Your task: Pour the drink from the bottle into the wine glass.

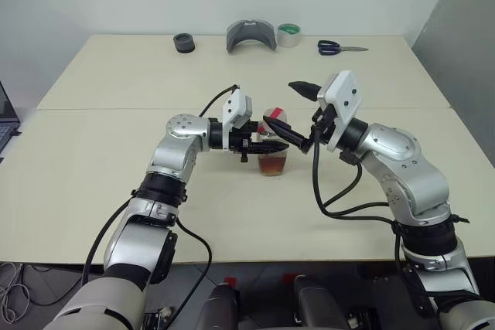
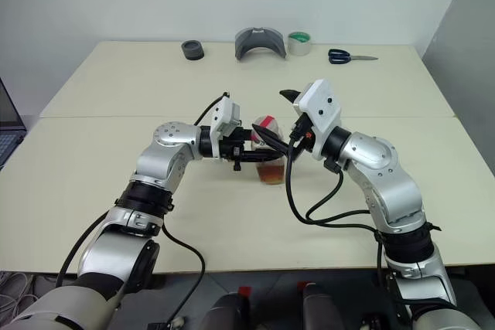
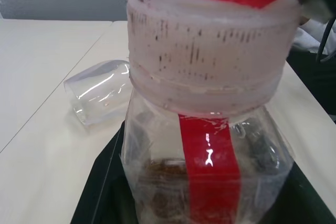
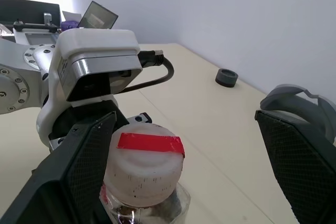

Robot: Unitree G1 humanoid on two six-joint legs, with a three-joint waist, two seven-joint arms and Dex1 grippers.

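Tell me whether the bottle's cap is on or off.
On. The white cap with its red strip sits on the bottle neck.

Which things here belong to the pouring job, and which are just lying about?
Job: bottle; cap; drink; left gripper, shut on the bottle; right gripper, open at the cap; clear vessel on its side, possibly the wine glass.
Lying about: black ring; grey curved piece; tape roll; scissors.
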